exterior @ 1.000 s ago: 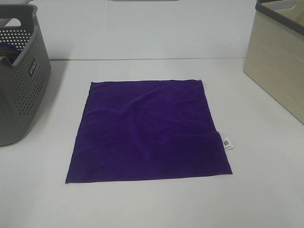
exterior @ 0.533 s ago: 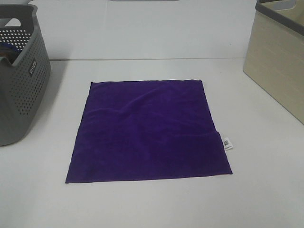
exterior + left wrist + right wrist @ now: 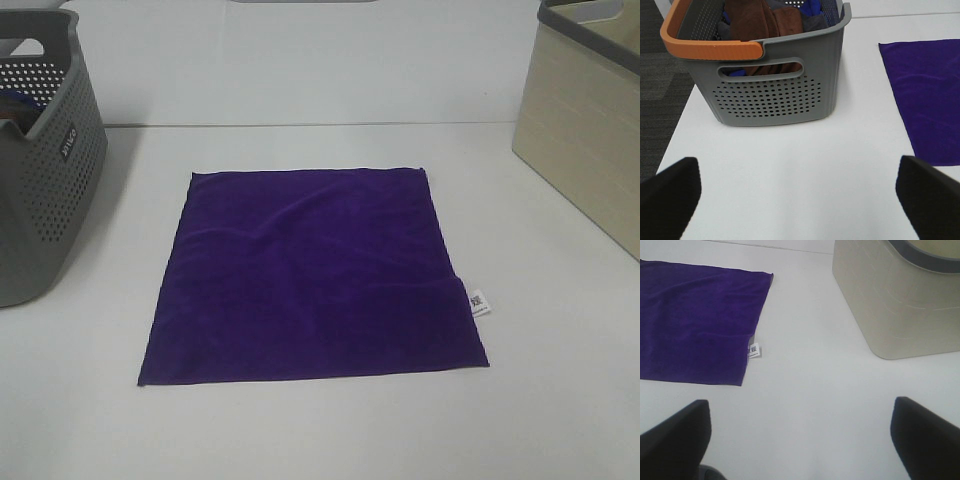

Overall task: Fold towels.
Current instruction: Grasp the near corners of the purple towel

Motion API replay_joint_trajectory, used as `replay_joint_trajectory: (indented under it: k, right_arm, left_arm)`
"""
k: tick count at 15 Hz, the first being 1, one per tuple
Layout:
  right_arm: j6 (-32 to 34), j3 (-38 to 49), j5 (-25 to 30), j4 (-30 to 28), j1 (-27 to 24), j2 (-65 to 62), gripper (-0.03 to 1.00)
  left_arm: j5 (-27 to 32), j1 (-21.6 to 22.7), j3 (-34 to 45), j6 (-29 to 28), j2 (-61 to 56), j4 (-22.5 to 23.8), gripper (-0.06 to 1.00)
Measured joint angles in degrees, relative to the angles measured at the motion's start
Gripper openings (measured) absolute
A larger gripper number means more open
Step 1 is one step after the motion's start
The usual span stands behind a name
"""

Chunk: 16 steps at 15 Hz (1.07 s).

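The left gripper (image 3: 800, 200) is spread wide and empty above bare table (image 3: 805, 160), on the near side of the grey basket (image 3: 775, 95), which holds brown and blue cloths (image 3: 765, 22). The right gripper (image 3: 800, 440) is likewise spread wide and empty, on the near side of the beige bin (image 3: 895, 305). The purple towel (image 3: 315, 275) lies flat, unfolded, at table centre between basket and bin, with its white tag (image 3: 478, 300) on the right edge.

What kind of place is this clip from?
Probably a lab tabletop set up for towel folding: white table, one purple towel spread flat, a grey basket of more cloths, a beige bin.
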Motion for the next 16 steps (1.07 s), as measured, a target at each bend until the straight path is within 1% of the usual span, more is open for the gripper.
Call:
replay_joint_trajectory:
  k: [16]
  right_arm:
    - [0.00,0.00,0.00,0.00,0.00,0.00,0.94]
  left_arm:
    - [0.00,0.00,0.00,0.00,0.00,0.00,0.99]
